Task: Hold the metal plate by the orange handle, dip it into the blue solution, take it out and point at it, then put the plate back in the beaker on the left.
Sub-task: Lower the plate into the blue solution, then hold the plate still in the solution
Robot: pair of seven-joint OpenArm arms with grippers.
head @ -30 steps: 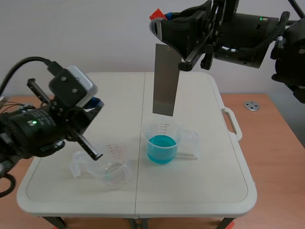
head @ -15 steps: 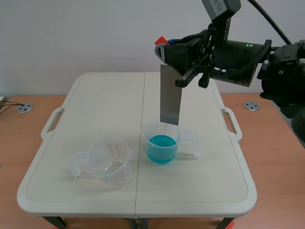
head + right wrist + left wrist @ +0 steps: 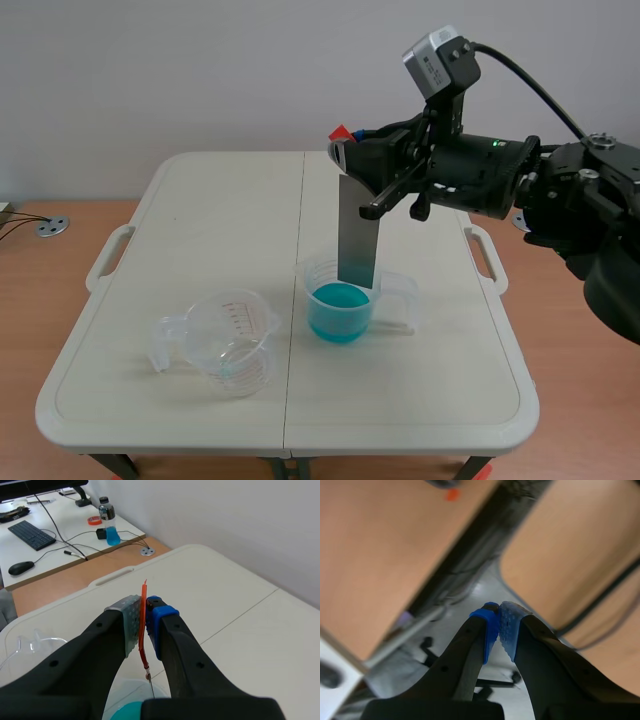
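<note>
Gripping plate [image 3: 357, 235] by its orange handle [image 3: 144, 587] with right tool [image 3: 145, 614] clamped on it; looks thin, stiff, light, probably slick once wet.

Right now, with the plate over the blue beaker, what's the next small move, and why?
Probably lower the right gripper straight down a little. It is shut on the orange handle, and the metal plate hangs upright with its lower edge already inside the beaker, seemingly not yet in the blue solution.

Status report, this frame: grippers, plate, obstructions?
Right gripper shut on orange handle of thin grey metal plate. Left gripper shut, empty. Plate's lower end inside clear beaker of blue solution. Nothing blocking.
</note>
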